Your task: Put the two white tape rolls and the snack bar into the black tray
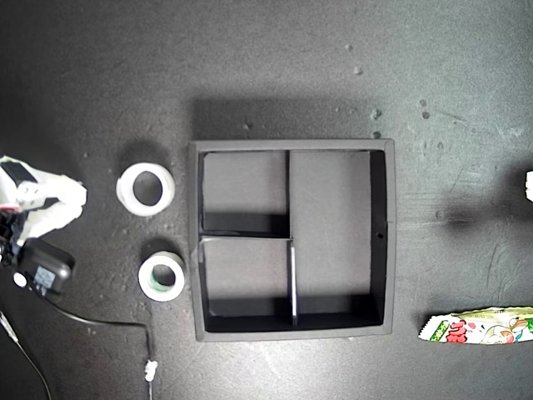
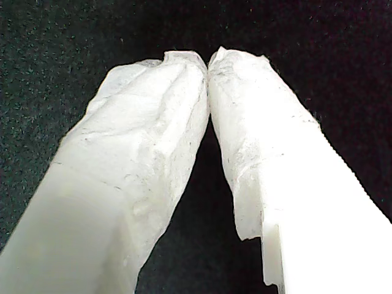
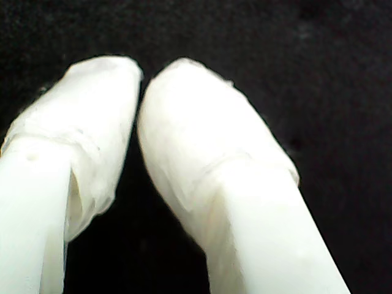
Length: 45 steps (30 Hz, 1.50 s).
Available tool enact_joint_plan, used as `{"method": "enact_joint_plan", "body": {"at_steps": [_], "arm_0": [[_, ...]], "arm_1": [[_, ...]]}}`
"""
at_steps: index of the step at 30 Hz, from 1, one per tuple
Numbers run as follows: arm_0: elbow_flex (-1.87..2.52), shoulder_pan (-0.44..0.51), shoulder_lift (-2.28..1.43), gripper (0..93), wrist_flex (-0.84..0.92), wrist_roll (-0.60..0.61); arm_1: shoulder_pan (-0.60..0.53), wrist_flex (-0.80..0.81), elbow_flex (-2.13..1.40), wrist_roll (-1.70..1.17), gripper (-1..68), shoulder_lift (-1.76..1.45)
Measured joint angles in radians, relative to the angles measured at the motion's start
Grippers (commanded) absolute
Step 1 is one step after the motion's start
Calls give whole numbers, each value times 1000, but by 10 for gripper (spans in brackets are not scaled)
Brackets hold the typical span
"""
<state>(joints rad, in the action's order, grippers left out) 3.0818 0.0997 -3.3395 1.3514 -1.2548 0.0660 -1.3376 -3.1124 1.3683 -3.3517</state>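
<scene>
The black tray [image 1: 380, 233] sits mid-table in the exterior view, with all its compartments bare. On the exterior view's left lie the two white tape rolls: an all-white one [image 1: 145, 188] and, below it, one with a pale green core [image 1: 161, 277]. The snack bar [image 1: 479, 327] lies flat at the exterior view's lower right, apart from the tray. My first gripper [image 2: 208, 61] is shut, its white-wrapped tips touching over bare black mat. My second gripper [image 3: 142, 76] is also shut on nothing. Neither wrist view shows any task object.
A white arm [image 1: 42, 208] with a black block and a trailing cable [image 1: 100, 321] rests at the exterior view's left edge, near the rolls. A sliver of another white arm [image 1: 529, 185] shows at the right edge. Which arm is which cannot be told.
</scene>
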Motion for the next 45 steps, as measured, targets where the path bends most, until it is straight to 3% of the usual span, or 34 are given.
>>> {"method": "enact_joint_plan", "body": {"at_steps": [5, 32, 34, 38, 41, 45], "arm_0": [[0, 0, 0, 2, 0, 0], [0, 0, 0, 2, 0, 0], [0, 0, 0, 2, 0, 0], [0, 0, 0, 2, 0, -9], [0, 0, 0, 2, 5, -110], [0, -15, 0, 2, 5, -163]], "arm_1": [[81, 0, 0, 0, 0, 2], [87, 11, 0, 0, 0, 5], [60, 89, 0, 0, 0, 9], [-32, 399, 0, 0, 0, 9], [-120, 620, 0, 0, 0, 9], [-135, 712, 0, 0, 0, 9]]}}
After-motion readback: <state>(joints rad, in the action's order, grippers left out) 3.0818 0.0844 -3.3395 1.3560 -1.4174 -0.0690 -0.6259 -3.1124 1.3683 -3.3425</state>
